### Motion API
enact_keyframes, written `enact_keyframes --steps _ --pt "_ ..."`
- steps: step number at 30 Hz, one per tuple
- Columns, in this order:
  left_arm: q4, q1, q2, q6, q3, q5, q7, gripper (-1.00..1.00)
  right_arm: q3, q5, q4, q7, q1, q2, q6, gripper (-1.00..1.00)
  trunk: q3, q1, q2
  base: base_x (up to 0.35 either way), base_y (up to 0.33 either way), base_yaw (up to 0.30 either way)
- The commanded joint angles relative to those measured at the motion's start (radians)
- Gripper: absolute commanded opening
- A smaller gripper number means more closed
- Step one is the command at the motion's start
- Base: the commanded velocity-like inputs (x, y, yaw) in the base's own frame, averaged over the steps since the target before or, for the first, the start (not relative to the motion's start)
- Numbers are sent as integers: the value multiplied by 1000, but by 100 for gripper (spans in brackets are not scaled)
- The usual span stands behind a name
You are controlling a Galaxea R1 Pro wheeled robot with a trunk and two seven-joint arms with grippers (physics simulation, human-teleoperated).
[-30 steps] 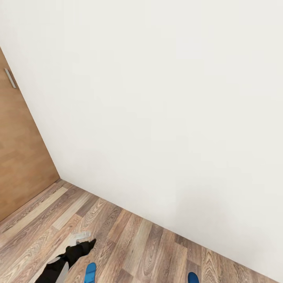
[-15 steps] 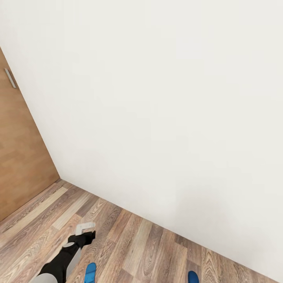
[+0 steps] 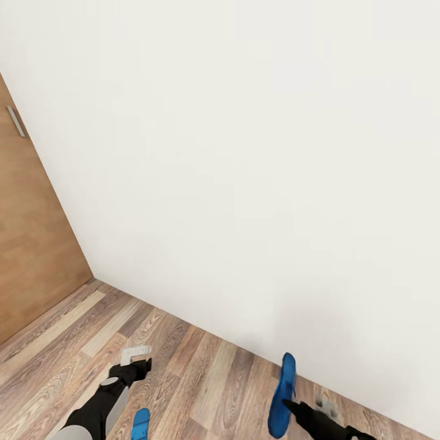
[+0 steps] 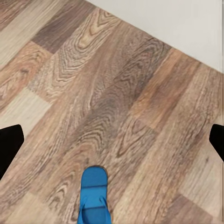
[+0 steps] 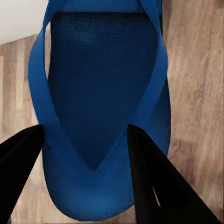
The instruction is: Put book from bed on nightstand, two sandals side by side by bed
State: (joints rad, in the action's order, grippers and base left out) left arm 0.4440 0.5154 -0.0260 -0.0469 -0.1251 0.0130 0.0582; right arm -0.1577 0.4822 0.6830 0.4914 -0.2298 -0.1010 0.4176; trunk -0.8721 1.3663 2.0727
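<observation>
Risen since a second ago: right gripper [image 3: 292, 404], now lifted into the head view with one sandal [image 3: 282, 396] standing on edge off the floor, where earlier only a blue tip lay at the picture's lower margin; left arm also drawn slightly upward. Right gripper, right wrist view: black fingers [image 5: 154, 182] set against either side of the blue sole [image 5: 105, 116], closed on it, thin straps meeting in a V between them. Left gripper [image 3: 135, 360]: black jaws apart, holding nothing, poised above the second sandal [image 4: 95, 197], which lies flat on the planks; a blue tip of it in the head view. Step in hand, by judgement: gathering the sandals, one lifted, one yet to be taken; next move calls for lowering the left gripper onto the flat sandal, then carriage to the bed. Materials: sandals bright blue, flat, fine-grained footbed; floor [image 3: 201, 373] brown-grey wood plank, strongly figured; wall [image 3: 244, 153] plain white; wooden door panel [image 3: 30, 256] at left.
</observation>
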Motion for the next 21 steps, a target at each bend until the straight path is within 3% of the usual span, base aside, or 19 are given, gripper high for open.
enact_keyframes --steps 1,4,6,9,13,21 --pt "2 0 1 -5 -1 1 1 100 -2 33 19 0 0 0 28 -100 -1 0 0 0 0 0" --pt "2 0 4 -5 -1 1 1 100 -3 246 79 1 1 -9 181 -100 -1 0 0 0 0 0" --pt "2 0 4 -3 -1 1 1 100 -4 369 92 -1 0 -47 312 -100 -1 0 0 0 0 0" --pt "2 0 4 -4 -1 0 2 100 -5 457 97 -2 0 -108 430 -100 -1 0 0 0 0 0" --pt "2 0 4 -5 -1 1 5 100 -7 493 99 -2 0 -152 482 -100 -1 0 0 0 0 0" --pt "2 0 4 -7 -2 4 7 100 -8 502 99 -2 0 -164 496 -100 -10 11 21 0 0 0"
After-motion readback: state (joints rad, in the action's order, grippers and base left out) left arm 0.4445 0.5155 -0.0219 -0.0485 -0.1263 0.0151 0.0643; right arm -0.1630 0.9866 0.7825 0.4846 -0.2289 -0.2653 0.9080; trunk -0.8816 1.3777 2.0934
